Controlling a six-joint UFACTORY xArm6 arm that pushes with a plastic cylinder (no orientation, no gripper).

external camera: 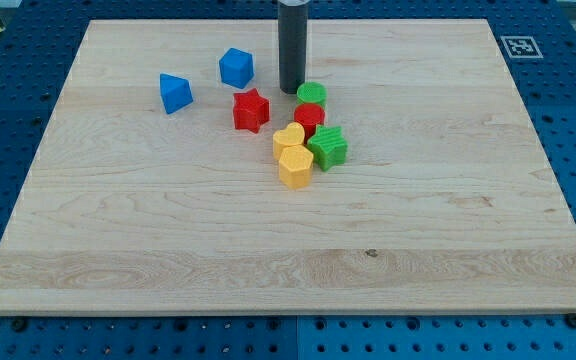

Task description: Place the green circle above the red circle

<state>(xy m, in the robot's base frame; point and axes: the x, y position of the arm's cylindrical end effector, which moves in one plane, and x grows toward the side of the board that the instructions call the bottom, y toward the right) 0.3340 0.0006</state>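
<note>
Eight blocks on the wooden board. Your tip, a bare rod w/ nothing gripped, sits just left of the green circle, touching or nearly. Red circle lies directly below the green one, below-right of tip. Red star is below-left.

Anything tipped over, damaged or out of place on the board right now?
Nothing stands out. All the blocks sit flat on the wooden board. The green circle rests just above the red circle in the view, touching it, and my tip stands immediately to the green circle's left.
</note>
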